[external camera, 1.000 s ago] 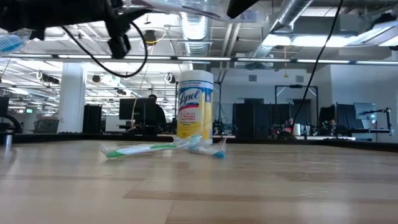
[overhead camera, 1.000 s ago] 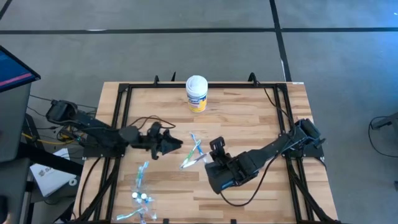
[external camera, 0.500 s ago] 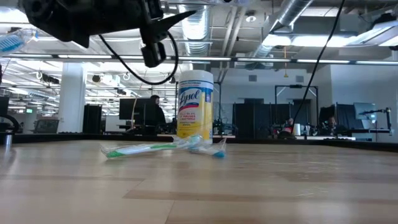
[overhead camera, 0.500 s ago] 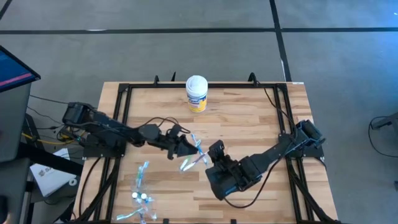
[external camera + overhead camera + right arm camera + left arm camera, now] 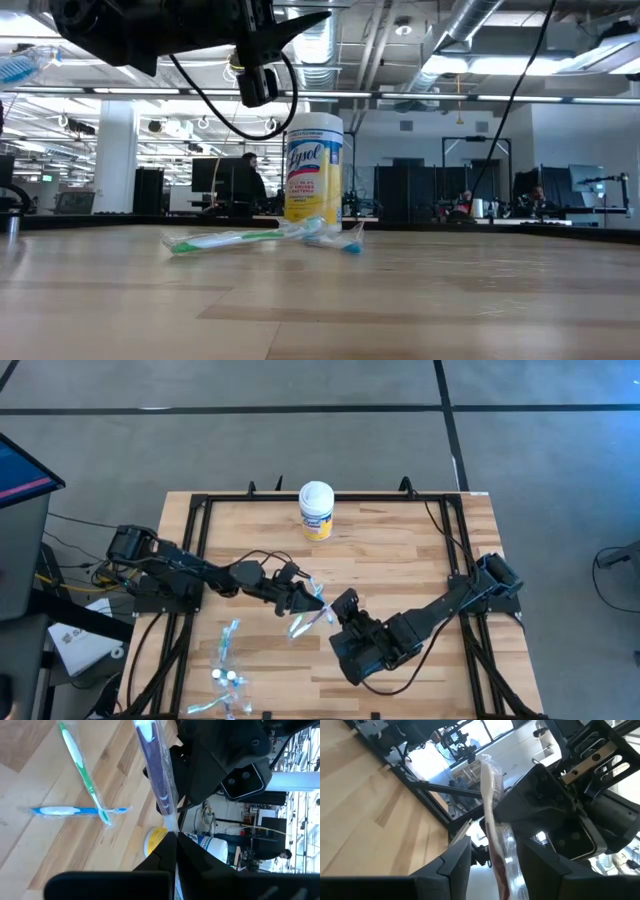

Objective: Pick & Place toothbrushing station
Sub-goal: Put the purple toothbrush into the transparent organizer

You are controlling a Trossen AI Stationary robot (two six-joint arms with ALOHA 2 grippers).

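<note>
- Item in play: a wrapped toothbrush, dark purple handle inside a clear sleeve, held above the counter between the two arms, near its middle
- Handling judgement: very light and slim; the handle should be stiff, but the film sleeve looks slick and loose, so the brush could slide or twist inside it. Best hold is across the handle, well clear of the bristle head
- Right tool: narrowed onto one end of the wrapped toothbrush, the sleeve running out from between its fingers in the right wrist view
- Left tool: fingers set either side of the same wrapped toothbrush, with gaps showing beside it; it appears not yet clamped, though the angle is poor
- Pose: both arms reach inward over the counter centre, tools nose to nose and raised off the surface, as for a hand-over
- Remaining stock: a green toothbrush and a blue toothbrush lie crossed on the counter below; more wrapped brushes lie near the front left edge
- A wipes canister stands at the back, well apart
</note>
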